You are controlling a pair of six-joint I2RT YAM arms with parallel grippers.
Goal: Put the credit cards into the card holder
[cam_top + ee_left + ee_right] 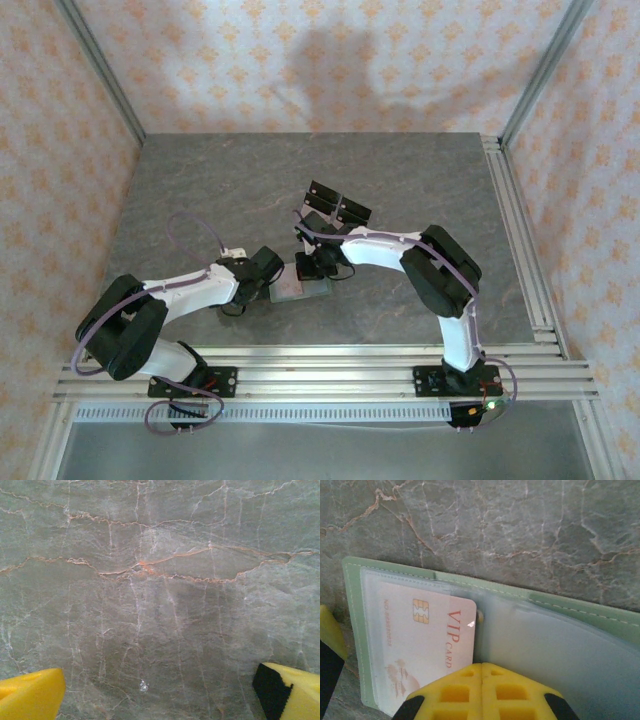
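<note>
- My right gripper (482,672) has its two yellow fingers pressed flat together, with no gap at the tips.
- Those closed tips sit over the card holder (600,620), which lies spread open on the table (160,580), a green border framing its clear sleeves.
- One credit card (422,640), pinkish with a chip and "VIP CARD" printed on it, lies in the left sleeve. Its right edge ends just left of my closed tips.
- I cannot tell whether those tips pinch anything.
- My left gripper (160,697) is spread wide, one yellow finger at each lower corner of its wrist view, with bare veined table between them.
- From above, the holder lies between my grippers, the left one just beside its left end.
- A clear stand with black tops (338,205) stands farther back, beyond my right gripper.
</note>
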